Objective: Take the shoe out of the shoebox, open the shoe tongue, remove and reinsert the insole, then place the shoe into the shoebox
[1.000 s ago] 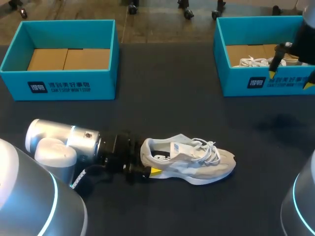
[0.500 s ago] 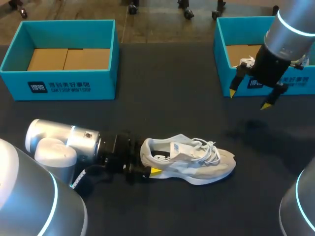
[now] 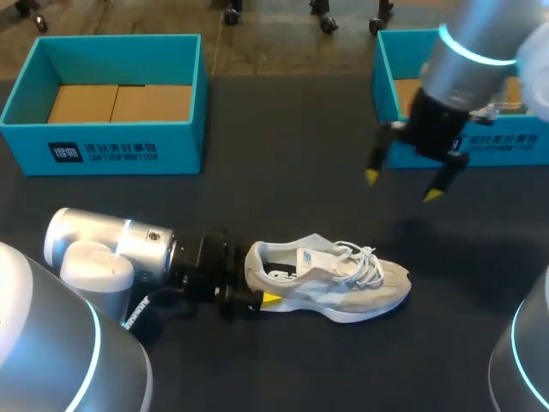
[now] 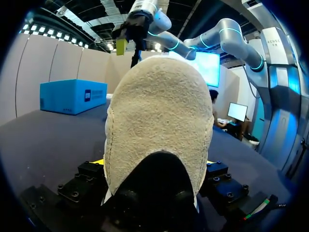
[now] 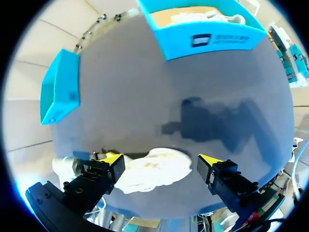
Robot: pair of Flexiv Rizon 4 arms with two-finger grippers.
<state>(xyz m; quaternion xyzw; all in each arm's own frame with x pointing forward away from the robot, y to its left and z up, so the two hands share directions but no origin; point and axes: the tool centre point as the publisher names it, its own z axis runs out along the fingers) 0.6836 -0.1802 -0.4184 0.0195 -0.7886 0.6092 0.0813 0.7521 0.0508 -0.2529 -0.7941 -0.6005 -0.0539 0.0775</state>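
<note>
Dark table [image 3: 283, 129] under everything. Left gripper [image 3: 260, 300]: clenched on heel of grey-beige sneaker [image 3: 343, 287], one finger each side, toe pointing straight ahead of jaws, sole flat on table. Right gripper [image 3: 401, 185]: released, jaws spread wide, hovering above table, sneaker well ahead of its fingertips. Right shoebox [image 3: 386, 103]: teal, just behind right jaws, partly hidden by right arm in head view, second shoe [image 5: 203, 17] inside. Left shoebox [image 3: 111, 150]: teal, well off to side of left jaws, brown cardboard floor showing. Laces [image 3: 364, 262] crossed over tongue. Dark label patch [image 3: 65, 154] with white print on box fronts; tag [image 3: 310, 257] with blue print on tongue. Print too small to make out.
</note>
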